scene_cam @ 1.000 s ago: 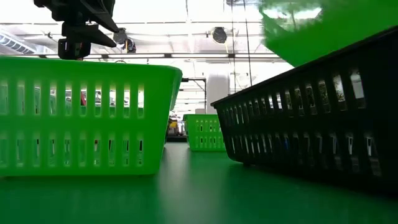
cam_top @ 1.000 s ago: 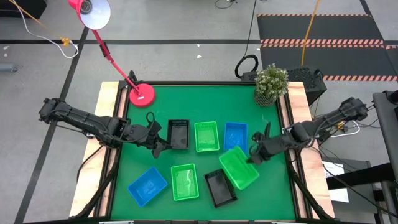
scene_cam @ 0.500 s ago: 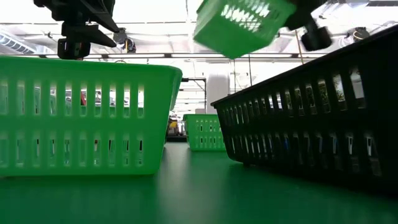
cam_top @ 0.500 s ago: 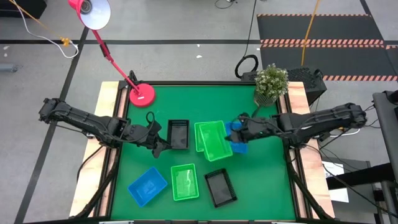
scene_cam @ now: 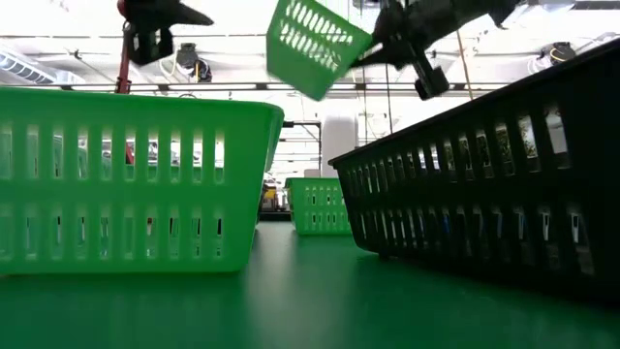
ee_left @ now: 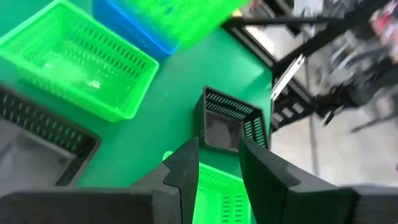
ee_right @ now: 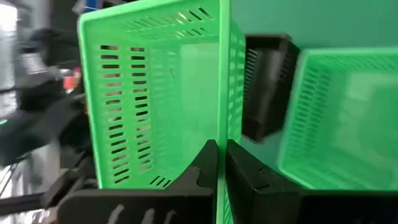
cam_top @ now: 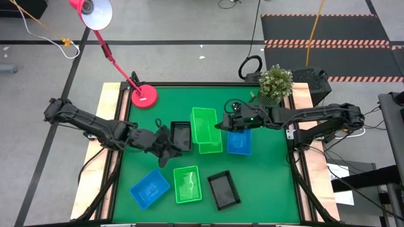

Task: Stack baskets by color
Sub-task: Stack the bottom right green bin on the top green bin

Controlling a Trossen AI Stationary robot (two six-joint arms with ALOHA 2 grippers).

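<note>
Green basket (cam_top: 203, 125) hanging tilted in the air, pinched by its wall in the right gripper (cam_top: 222, 124), jaws closed tight on the thin rim, right over a second green basket (cam_top: 211, 144) sitting on the counter (cam_top: 265, 183). Showing plainly in the right wrist view: held basket (ee_right: 158, 93) almost on edge, fingers (ee_right: 205, 165) nipping its wall, grounded green basket (ee_right: 339, 118) beside it and a black basket (ee_right: 266, 87) behind. Showing in the low view: lifted basket (scene_cam: 312, 44) well clear of the surface. Lying just beside the carried one, toward the right arm: blue basket (cam_top: 239, 142). Sitting at the near edge: another blue basket (cam_top: 150, 188), a third green basket (cam_top: 187, 184), a second black basket (cam_top: 223, 189). Hovering by the black basket (cam_top: 181, 135): left gripper (cam_top: 165, 149), jaws partly apart, gripping nothing, as seen in the left wrist view (ee_left: 217, 171). Standing at the far edge: pink lamp base (cam_top: 144, 96) and potted plant (cam_top: 274, 84).
</note>
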